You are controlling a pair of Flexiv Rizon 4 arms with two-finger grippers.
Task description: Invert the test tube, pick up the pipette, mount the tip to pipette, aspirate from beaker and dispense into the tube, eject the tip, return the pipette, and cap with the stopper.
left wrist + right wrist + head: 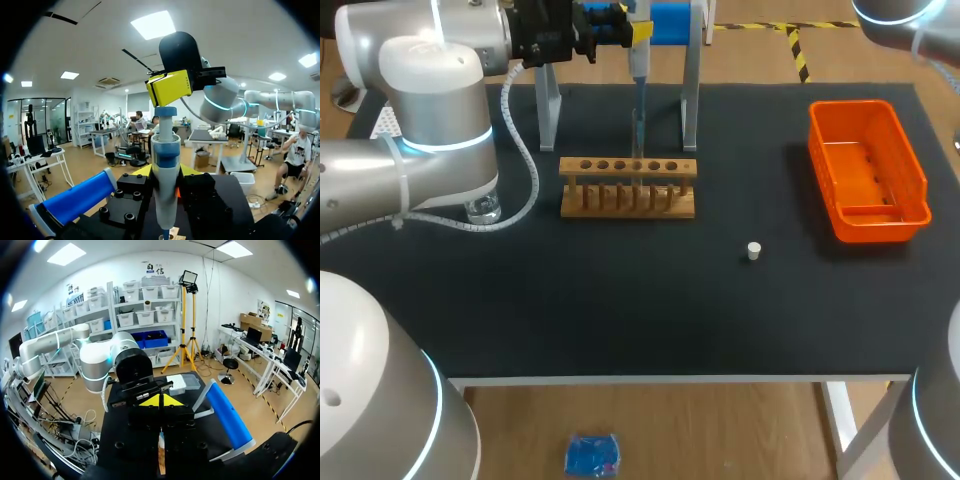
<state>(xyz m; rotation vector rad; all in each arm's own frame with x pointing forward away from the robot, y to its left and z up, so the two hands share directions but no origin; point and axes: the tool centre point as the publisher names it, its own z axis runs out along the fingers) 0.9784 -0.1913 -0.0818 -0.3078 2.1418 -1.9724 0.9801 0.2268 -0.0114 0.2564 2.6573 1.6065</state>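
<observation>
My left gripper (166,172) is clamped on the pipette (638,95), which hangs upright near the desk's back edge, its tip over the rack (628,187). My right gripper (160,401), tips pressed together, rests on the pipette's top.

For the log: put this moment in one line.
left gripper shut on pipette; pipette over rack; right gripper atop pipette; stopper on table

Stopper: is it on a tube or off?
Off. The white stopper stands alone on the black table, between the wooden rack and the orange tray.
</observation>
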